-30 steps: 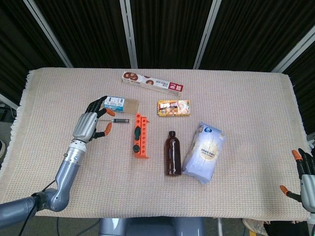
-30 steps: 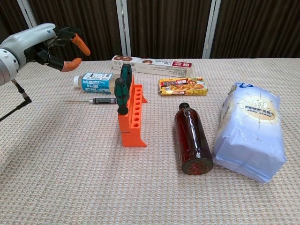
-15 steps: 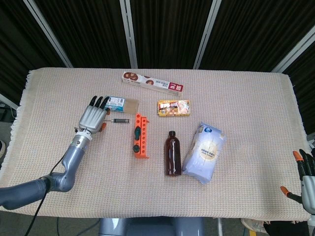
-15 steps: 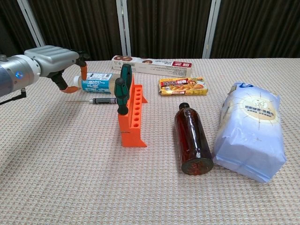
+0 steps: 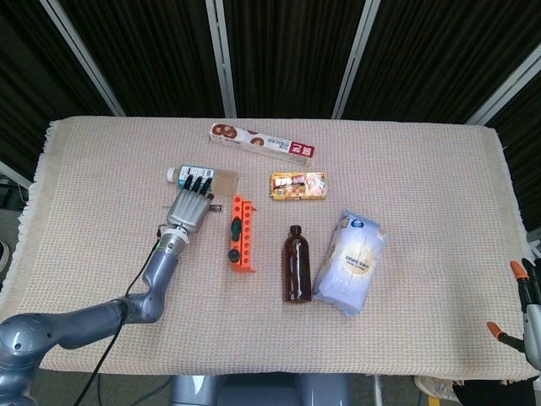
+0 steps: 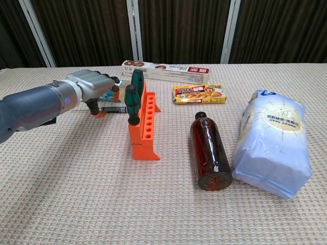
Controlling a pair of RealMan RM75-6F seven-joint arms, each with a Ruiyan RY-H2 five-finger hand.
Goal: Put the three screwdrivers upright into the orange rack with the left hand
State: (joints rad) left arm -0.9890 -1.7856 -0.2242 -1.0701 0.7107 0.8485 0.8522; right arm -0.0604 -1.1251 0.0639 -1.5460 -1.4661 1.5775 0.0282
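Screwdriver number three, the last one loose (image 6: 113, 108), lies flat on the tabletop (image 5: 101, 152) just left of the orange rack (image 5: 241, 235), with its long axis running left to right; its dark handle end points toward the rack and its thin shaft is hidden under the left hand (image 5: 191, 208). That hand sits directly over the tool, fingers pointing to the far side and lowered around it, so the screwdriver is beneath the palm rather than off to one side. The fingers have not closed on the handle. Two green-handled screwdrivers (image 6: 134, 94) already stand upright in the rack's near half, right beside the hand, so I judge the coming lift must clear them and tip the tool from lying to standing. A small bottle with a blue label (image 5: 188, 174) lies just beyond the fingertips. The right hand (image 5: 528, 315) rests well apart at the near right edge, fingers spread and holding nothing.
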